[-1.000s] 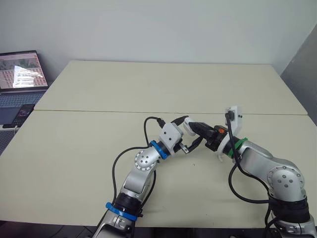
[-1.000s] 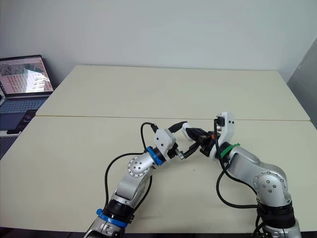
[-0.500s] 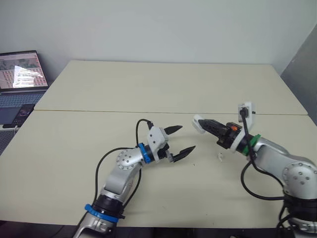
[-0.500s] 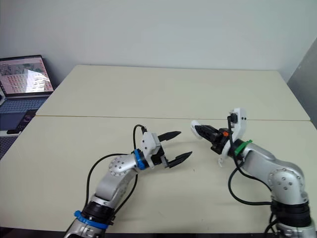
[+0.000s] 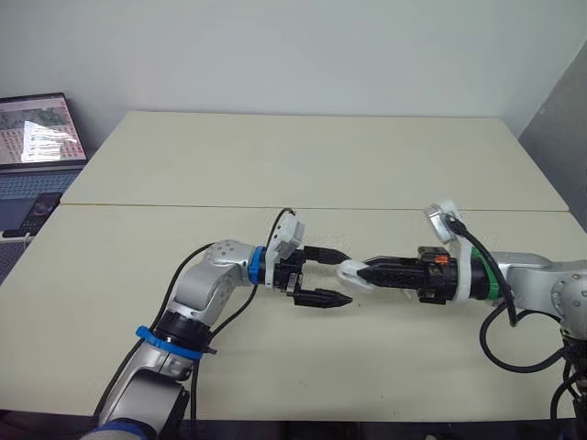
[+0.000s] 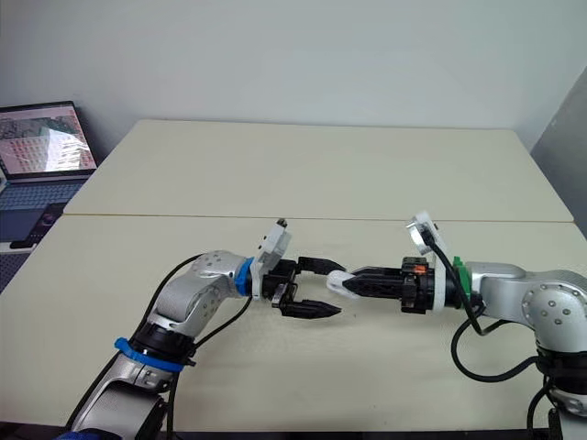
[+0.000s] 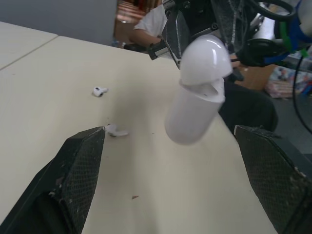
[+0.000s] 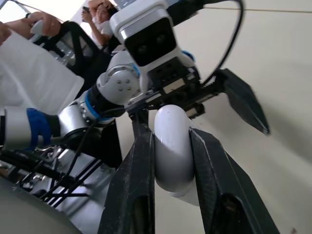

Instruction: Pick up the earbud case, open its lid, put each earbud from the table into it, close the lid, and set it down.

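My right gripper (image 5: 363, 272) is shut on the white earbud case (image 5: 349, 271) and holds it level above the table's middle. In the right wrist view the case (image 8: 171, 146) sits between that gripper's two fingers. The case's free end points into my open left gripper (image 5: 327, 277), whose two black fingers stand above and below it without touching. From the left wrist, the case (image 7: 195, 97) hangs with its rounded lid at the end and a seam showing. Two white earbuds (image 7: 100, 90) (image 7: 116, 130) lie on the table beyond it.
An open laptop (image 5: 37, 133) and a dark phone (image 5: 41, 211) sit on a side desk at the far left. The cream table (image 5: 303, 156) stretches wide behind both arms. People and clutter show in the background of both wrist views.
Half a second ago the grippers were apart with the case raised at the right. The right gripper has since brought the case left, between the left gripper's fingers.
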Robot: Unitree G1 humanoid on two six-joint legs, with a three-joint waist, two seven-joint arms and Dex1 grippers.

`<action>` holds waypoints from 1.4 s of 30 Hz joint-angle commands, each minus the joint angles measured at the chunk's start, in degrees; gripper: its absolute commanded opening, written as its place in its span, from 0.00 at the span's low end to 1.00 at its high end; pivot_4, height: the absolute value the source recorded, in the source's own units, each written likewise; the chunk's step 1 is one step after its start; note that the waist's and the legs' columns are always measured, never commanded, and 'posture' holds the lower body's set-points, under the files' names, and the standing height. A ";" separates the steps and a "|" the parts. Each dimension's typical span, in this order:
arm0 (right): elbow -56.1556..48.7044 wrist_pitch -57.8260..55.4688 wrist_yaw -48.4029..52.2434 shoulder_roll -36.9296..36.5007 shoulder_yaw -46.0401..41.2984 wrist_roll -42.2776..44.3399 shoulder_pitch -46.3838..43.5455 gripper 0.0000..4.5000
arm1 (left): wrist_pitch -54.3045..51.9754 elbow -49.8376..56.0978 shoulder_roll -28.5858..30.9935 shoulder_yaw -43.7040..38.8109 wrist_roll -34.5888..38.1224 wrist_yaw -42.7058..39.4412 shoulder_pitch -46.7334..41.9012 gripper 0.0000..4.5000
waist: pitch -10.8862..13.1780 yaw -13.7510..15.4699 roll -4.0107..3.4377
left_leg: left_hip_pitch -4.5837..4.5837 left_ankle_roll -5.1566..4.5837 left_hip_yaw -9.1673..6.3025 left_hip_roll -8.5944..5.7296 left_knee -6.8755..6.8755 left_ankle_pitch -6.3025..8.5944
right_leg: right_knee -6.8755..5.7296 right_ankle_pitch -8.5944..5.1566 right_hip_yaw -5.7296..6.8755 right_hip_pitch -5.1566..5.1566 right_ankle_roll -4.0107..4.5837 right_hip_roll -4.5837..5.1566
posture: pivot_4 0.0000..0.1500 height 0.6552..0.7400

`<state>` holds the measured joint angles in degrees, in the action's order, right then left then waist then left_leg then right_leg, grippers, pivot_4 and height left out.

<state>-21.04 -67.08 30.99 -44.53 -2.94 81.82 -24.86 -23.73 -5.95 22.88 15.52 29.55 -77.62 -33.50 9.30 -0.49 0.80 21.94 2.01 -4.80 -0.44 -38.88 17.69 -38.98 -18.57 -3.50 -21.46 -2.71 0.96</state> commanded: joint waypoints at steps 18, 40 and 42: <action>1.34 -3.88 -0.66 1.27 0.70 0.02 -3.03 0.15 | -3.73 2.67 0.34 -0.65 1.03 -6.33 -1.41 0.43 | 0.00 -0.01 0.00 | 0.04 0.00 -0.05 -0.01 -0.01 0.00 | 0.00 0.00 -0.10 -0.03 0.00 0.04 | 1.00 1.00; -6.23 10.74 6.50 -1.99 -1.17 -19.99 -2.47 1.00 | -10.58 5.39 -1.04 -2.38 2.46 2.65 1.08 0.18 | 0.02 -0.01 -0.02 | 0.09 0.00 -0.06 -0.01 0.00 0.00 | 0.00 0.00 -0.08 -0.10 0.00 0.04 | 1.00 1.00; -6.93 11.71 7.13 -3.52 0.82 -24.01 -2.02 1.00 | -11.85 6.15 -1.15 -2.56 2.90 3.56 1.40 0.18 | 0.02 -0.01 -0.01 | 0.10 0.00 -0.06 -0.01 0.00 0.00 | 0.00 0.00 -0.08 -0.11 0.00 0.04 | 1.00 1.00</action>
<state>-26.11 -57.13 36.89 -47.68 -3.05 60.64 -27.37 -34.83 -2.47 22.12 14.18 30.61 -74.78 -31.77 9.32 -0.50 0.79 22.04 2.02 -4.86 -0.45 -38.89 17.69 -38.98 -18.57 -3.58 -21.57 -2.71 1.00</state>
